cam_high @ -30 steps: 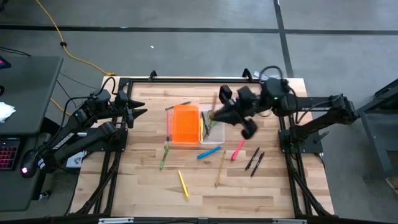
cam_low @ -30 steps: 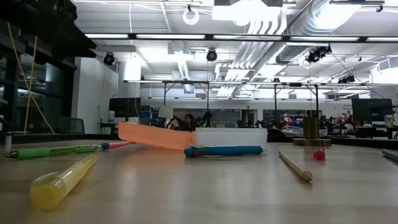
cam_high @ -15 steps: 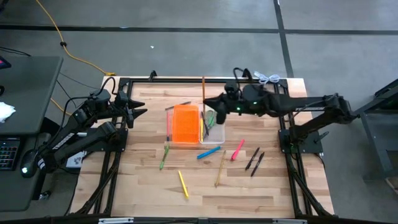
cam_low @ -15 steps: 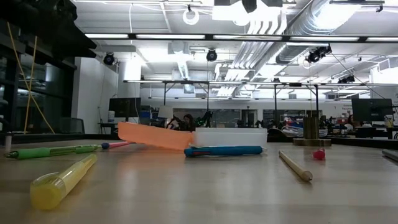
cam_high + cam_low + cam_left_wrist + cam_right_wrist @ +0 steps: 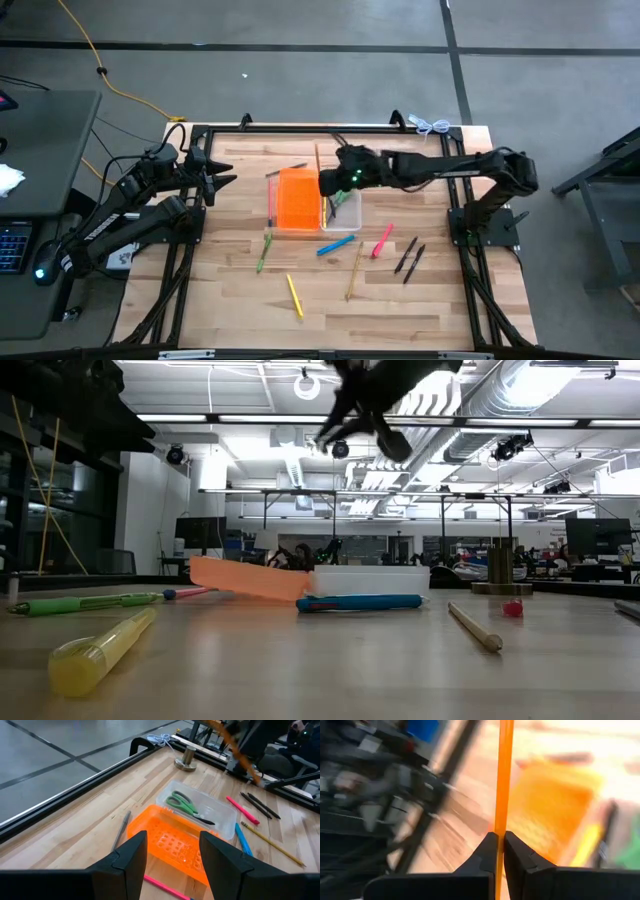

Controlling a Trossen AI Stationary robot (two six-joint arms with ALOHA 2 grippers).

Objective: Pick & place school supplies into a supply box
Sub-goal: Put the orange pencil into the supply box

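While the left gripper waits at the bench's left edge, fingers parted and empty, the right gripper has come down from high above the box to hang over it, fingers clenched on an orange pencil. A second ago it was higher above the tray; now it looks set to drop the pencil in. Scissors already lie in the clear half. Several pens remain on the bench in front.
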